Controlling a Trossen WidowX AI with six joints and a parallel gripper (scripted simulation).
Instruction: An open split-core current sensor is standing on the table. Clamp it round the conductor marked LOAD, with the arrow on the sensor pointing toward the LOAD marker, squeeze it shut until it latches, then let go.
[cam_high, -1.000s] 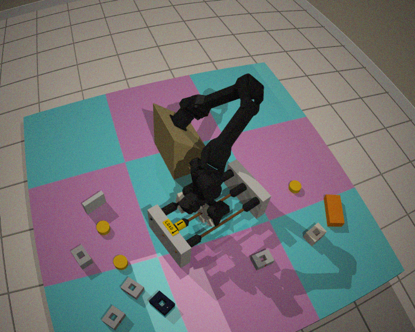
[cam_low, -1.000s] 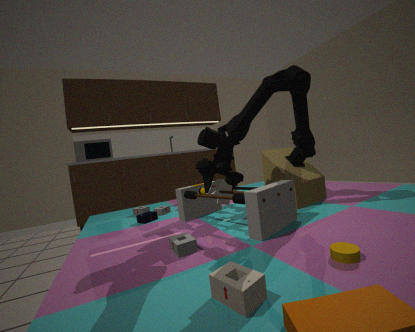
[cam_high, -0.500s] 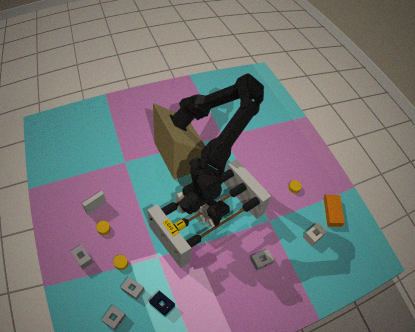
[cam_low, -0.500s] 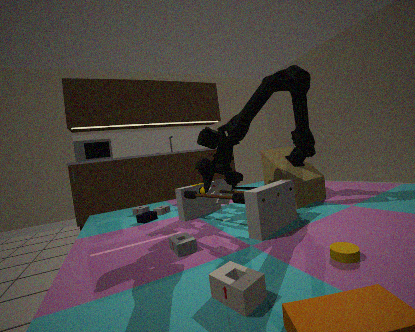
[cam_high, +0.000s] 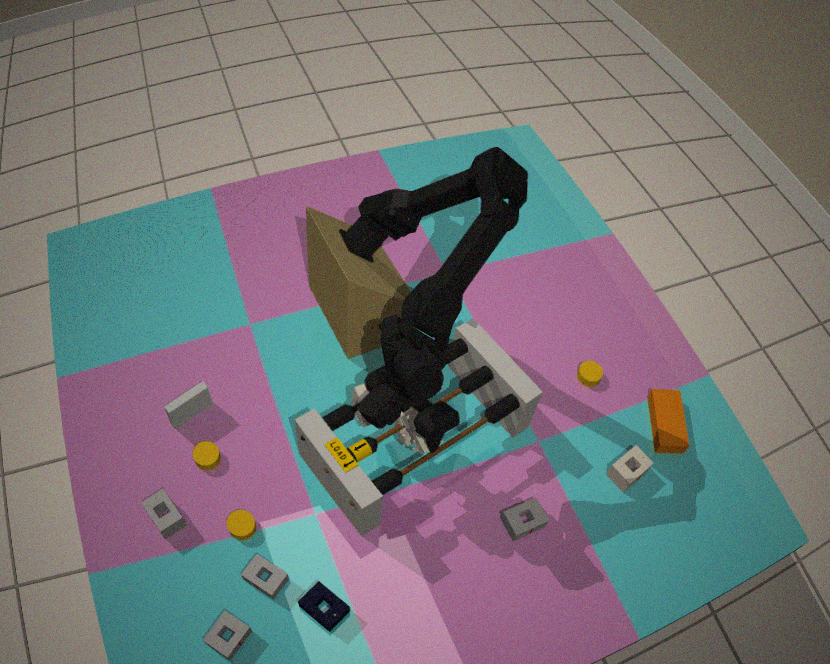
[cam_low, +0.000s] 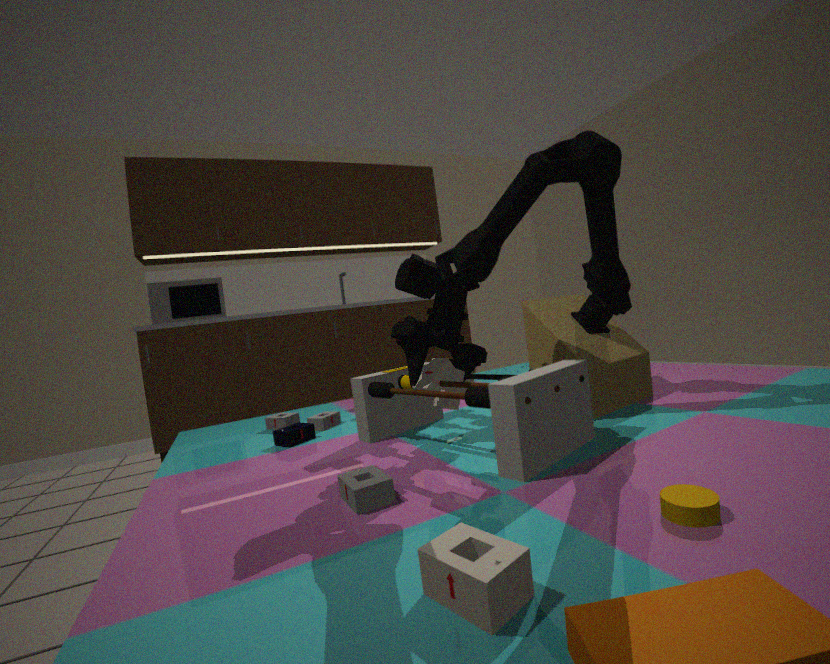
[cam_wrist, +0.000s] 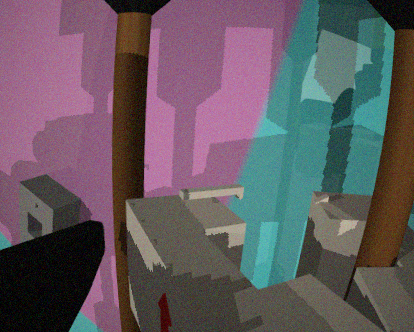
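Your claw (cam_high: 408, 415) (cam_low: 441, 370) (cam_wrist: 207, 250) is spread wide open, with the open sensor (cam_high: 415, 438) (cam_low: 438, 400) (cam_wrist: 185, 250) among the conductors, up off the counter (cam_high: 152, 429) (cam_low: 623, 456). You can't tell from these views whether the pads touch it. Before you squeeze, check that the LOAD conductor (cam_high: 387, 434) (cam_wrist: 397, 125) lies fully inside the mouth; its seating is partly hidden. Keep the outer conductor (cam_high: 443, 444) (cam_low: 429, 392) (cam_wrist: 131, 125) outside.

The red arrow (cam_wrist: 164, 312) seems to point the right way, toward the LOAD marker (cam_high: 340, 454), so hold your wrist angle. If the conductor is centred, bring the fingers in slowly and evenly, pressing squarely on the two halves; an off-centre push could twist the sensor or pinch the conductor at the seam. Squeeze until the halves meet and latch, then open straight outward before you back away.
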